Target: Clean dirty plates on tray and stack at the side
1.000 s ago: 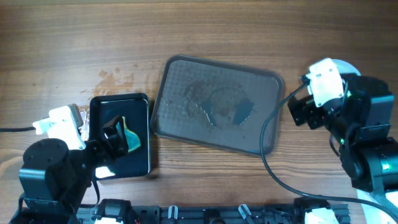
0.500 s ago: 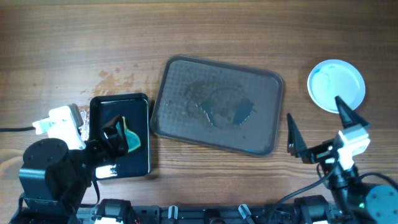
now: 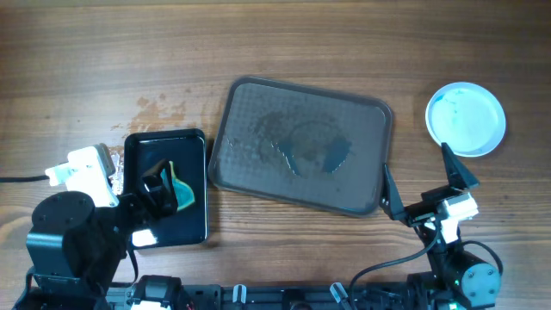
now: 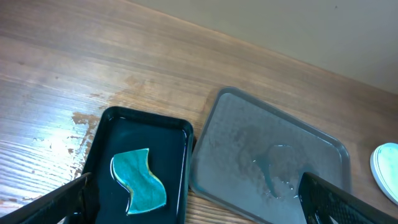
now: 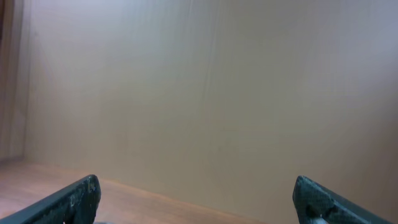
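Looking down on the table (image 3: 103,52): find the tray (image 3: 245,146) in the middle, slightly askew, with a wet patch (image 3: 314,153) glistening at its centre. Find the plates (image 3: 466,119) off it, on the bare wood well to its right, white with a faint blue smear on the top face; cannot count the pile, with only that top face showing. Catch the same plates as a pale sliver at the right edge of the left wrist view. Just beside the tray on its left, see a black tray (image 3: 194,228) holding a flat, wavy-edged teal sponge (image 3: 182,194). See the left gripper (image 3: 159,182) poised over that black tray, jaws spread wide and clamped on nothing, its fingers (image 4: 56,202) framing sponge and tray in the wrist view. See the right gripper (image 3: 414,155) between tray and plates, on the robot's side of the table, jaws likewise wide apart and empty. From its wrist, get only a plain beige wall (image 5: 205,93) above a thin strip of wood. Note a pale scuffed stain (image 3: 159,108) on the table just beyond the black tray.
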